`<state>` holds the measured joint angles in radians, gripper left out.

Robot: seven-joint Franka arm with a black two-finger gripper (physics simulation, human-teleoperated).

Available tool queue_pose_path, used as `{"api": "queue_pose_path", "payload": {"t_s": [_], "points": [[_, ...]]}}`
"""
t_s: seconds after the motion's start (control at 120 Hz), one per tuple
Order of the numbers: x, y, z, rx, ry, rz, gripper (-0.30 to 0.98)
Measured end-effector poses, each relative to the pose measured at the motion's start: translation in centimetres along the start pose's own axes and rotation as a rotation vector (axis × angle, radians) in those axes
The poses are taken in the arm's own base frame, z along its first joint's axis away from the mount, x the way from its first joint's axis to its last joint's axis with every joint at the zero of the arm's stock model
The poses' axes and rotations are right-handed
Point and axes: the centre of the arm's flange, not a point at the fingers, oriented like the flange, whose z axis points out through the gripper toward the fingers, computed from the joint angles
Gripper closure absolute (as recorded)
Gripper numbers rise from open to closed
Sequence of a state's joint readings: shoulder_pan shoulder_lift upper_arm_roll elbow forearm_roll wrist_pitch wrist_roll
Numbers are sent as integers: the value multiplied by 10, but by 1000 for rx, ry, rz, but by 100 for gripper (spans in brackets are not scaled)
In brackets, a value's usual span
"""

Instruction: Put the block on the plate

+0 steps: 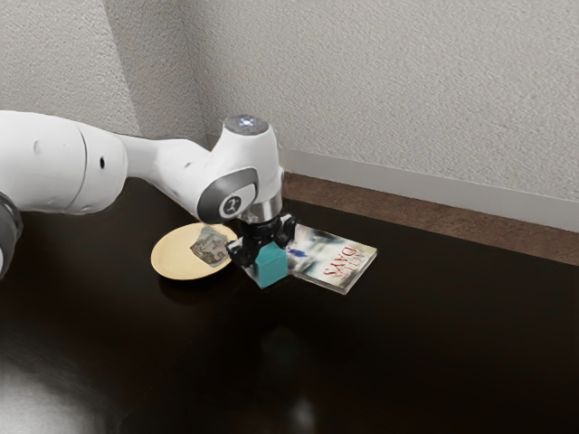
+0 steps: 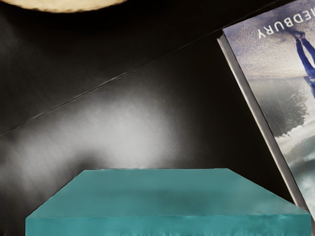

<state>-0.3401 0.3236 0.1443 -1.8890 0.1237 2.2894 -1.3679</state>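
In the exterior view my gripper (image 1: pixel 264 250) is shut on a teal block (image 1: pixel 272 266), a finger at either side of it. The block hangs a little above the dark tabletop, with a dim reflection lower down, between the plate and the book. The block (image 2: pixel 157 194) looms large along the wrist view's lower edge. A pale yellow plate (image 1: pixel 172 259) lies on the exterior view's left of the gripper, apart from the block. Part of the plate's rim (image 2: pixel 64 6) shows in the wrist view.
A grey-brown patterned piece (image 1: pixel 210 246) rests on the plate. The book (image 1: pixel 336 262) lies flat close by the block, on the exterior view's right; its cover (image 2: pixel 280 73) is in the wrist view too. Behind the dark table (image 1: pixel 434 334) stands a wall.
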Motion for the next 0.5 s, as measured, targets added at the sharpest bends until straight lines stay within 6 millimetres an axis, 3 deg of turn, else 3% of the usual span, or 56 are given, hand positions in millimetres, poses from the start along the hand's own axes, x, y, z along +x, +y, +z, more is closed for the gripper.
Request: {"api": "queue_pose_path", "payload": {"t_s": [0.15, 0.233, 0.308, 0.408, 0.5], "points": [[117, -36, -3, 2, 28, -105, 34], [170, -51, 5, 5, 33, -131, 34], [211, -55, 27, 6, 22, -132, 34], [243, -57, 61, 11, -9, -110, 34], [249, -59, 72, 4, -36, -75, 28]]}}
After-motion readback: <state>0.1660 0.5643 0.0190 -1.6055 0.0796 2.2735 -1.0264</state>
